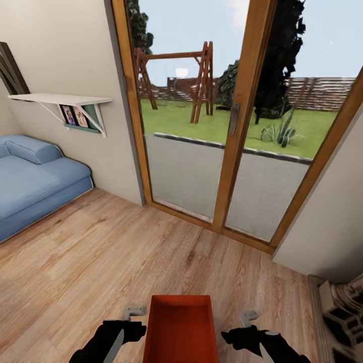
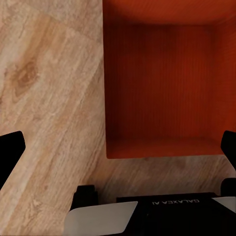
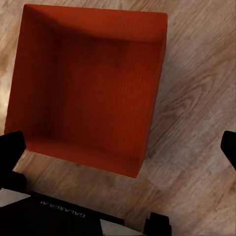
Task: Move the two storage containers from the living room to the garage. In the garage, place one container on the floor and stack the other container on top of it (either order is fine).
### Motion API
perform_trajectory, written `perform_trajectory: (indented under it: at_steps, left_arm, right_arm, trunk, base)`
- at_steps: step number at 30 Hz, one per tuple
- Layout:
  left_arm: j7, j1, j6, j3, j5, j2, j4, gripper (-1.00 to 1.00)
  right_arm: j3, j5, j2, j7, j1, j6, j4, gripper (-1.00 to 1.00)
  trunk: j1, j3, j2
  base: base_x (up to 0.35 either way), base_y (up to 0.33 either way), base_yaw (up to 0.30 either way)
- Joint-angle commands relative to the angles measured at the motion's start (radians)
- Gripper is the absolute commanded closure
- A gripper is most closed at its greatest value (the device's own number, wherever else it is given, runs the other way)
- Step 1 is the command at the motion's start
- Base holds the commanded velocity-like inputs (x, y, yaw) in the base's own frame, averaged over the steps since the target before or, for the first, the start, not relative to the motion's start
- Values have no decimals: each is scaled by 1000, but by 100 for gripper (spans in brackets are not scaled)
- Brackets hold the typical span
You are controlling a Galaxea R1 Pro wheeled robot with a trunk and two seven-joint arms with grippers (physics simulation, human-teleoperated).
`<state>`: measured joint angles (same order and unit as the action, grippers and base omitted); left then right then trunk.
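One orange-red storage container (image 1: pixel 180 330) shows, open-topped and empty, low in the head view between the two arms and above the light wood plank floor (image 1: pixel 101 262) of the living room. The left gripper (image 1: pixel 132 311) sits just beside its left wall and the right gripper (image 1: pixel 249 317) just beside its right wall; whether the fingers are released or clenched I cannot tell. The head view alone takes in one blue sofa (image 1: pixel 35 176), one white wall shelf (image 1: pixel 60 99), the wood-framed glass doors (image 1: pixel 237 121) and the garden swing frame (image 1: pixel 199 80). The wrist views look down into the container (image 2: pixel 162 88) (image 3: pixel 93 93), with plank floor around it.
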<state>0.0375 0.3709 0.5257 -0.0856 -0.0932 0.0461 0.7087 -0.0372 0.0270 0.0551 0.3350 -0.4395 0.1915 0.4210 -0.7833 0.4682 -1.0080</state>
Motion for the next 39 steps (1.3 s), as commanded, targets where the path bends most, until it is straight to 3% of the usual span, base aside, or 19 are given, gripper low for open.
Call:
perform_trajectory:
  at_steps: [1, 6, 12, 14, 22, 39]
  left_arm:
    - [4, 0, 5, -2, -10, 0, 2, -100]
    - [4, 0, 4, -2, -10, 0, 2, -100]
    - [4, 0, 2, -2, -12, -1, 2, -100]
    - [4, 0, 2, -2, -13, -1, 2, -100]
    - [4, 0, 0, -2, -13, -1, 2, -100]
    - [4, 0, 0, -2, -11, -2, 2, -100]
  right_arm:
    - [-3, 3, 1, 12, 0, 5, 1, -100]
    - [-2, -1, 1, 27, 0, 5, 0, -100]
    - [-1, -72, 8, 20, 1, -1, -1, -100]
    - [-1, -90, 12, 11, 1, -34, -1, -100]
    - [-1, -91, 12, -60, 1, -83, -1, -100]
    - [-1, -91, 12, -69, 1, -95, -1, -100]
  trunk:
    - [-4, 6, -8]
    - [-23, 30, -43]
    - [-46, 58, -85]
    - [-54, 68, -99]
    - [-84, 106, -155]
    - [-150, 186, -274]
  base:
    - [0, 0, 0]
    - [0, 0, 0]
    - [0, 0, 0]
    - [0, 0, 0]
    - [0, 0, 0]
    - [0, 8, 0]
